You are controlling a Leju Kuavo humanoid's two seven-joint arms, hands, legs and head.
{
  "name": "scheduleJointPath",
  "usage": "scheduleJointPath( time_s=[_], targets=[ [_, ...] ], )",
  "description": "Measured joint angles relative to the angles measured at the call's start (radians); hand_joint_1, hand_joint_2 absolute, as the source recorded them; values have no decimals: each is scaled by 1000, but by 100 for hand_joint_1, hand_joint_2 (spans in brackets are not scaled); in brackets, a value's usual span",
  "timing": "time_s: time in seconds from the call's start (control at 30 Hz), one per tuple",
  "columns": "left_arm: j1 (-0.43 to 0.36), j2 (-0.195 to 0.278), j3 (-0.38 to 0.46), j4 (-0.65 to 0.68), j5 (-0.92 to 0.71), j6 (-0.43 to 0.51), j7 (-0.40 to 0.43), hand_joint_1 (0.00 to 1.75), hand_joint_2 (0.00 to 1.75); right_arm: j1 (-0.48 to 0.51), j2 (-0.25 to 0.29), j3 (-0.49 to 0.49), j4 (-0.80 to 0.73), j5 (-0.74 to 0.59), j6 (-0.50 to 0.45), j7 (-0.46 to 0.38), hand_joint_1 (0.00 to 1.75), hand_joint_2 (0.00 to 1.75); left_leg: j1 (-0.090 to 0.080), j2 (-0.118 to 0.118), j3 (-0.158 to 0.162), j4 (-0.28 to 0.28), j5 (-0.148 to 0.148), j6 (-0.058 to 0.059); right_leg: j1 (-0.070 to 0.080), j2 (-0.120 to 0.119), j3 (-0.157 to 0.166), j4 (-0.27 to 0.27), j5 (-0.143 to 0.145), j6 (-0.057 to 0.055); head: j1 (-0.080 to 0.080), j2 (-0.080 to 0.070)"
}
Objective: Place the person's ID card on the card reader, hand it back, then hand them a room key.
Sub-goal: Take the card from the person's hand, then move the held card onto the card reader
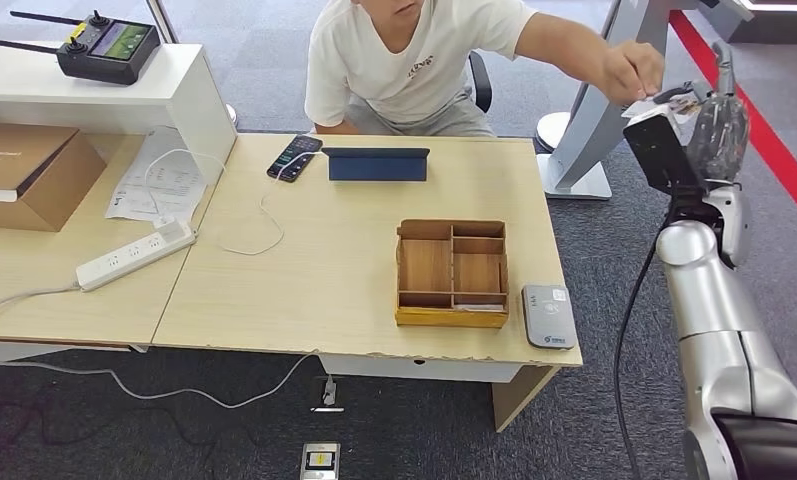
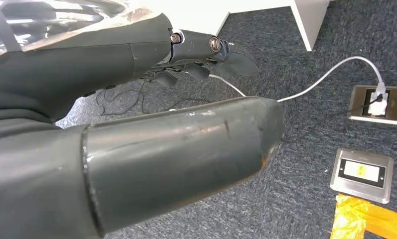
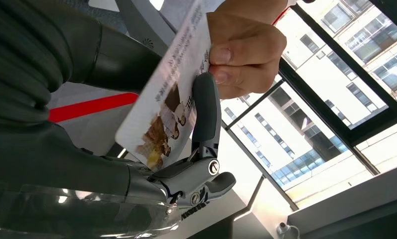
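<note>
My right hand point(image 1: 716, 125) is raised beyond the table's right edge, level with the seated person's outstretched hand point(image 1: 630, 68). In the right wrist view the ID card point(image 3: 161, 102), white with a printed picture, stands between my thumb and a dark finger point(image 3: 206, 114) that lies on its face. The person's fingers point(image 3: 243, 50) pinch its far end. The grey card reader point(image 1: 548, 315) lies flat at the table's front right corner. My left hand point(image 2: 136, 129) hangs over the carpet, fingers apart and holding nothing.
A wooden compartment box point(image 1: 452, 272) sits left of the reader. A blue tablet case point(image 1: 376, 163) and a phone point(image 1: 294, 157) lie at the far edge. A power strip point(image 1: 134, 255), cardboard box point(image 1: 29, 172) and white shelf point(image 1: 189, 95) stand to the left. A stand base point(image 1: 574, 175) is right of the table.
</note>
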Motion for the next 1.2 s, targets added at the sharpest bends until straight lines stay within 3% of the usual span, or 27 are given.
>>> scheduleJointPath(
  time_s=[0.43,0.7,1.2],
  targets=[
    [1,0,0,0,6,-1,3,0,0,0,10,2,8,2,18,3,175,175,0,0,0,0,0,0,0,0,0,0,0,0,0,0],
    [2,0,0,2,18,-8,8,0,0,11,3,9,23,2,86,19,175,175,0,0,0,0,0,0,0,0,-1,0,0,0,0,0],
    [8,0,5,7,33,-13,23,0,0,174,-41,51,91,-9,145,26,175,175,0,0,-1,0,0,0,0,0,-2,0,0,0,0,0]
  ],
)
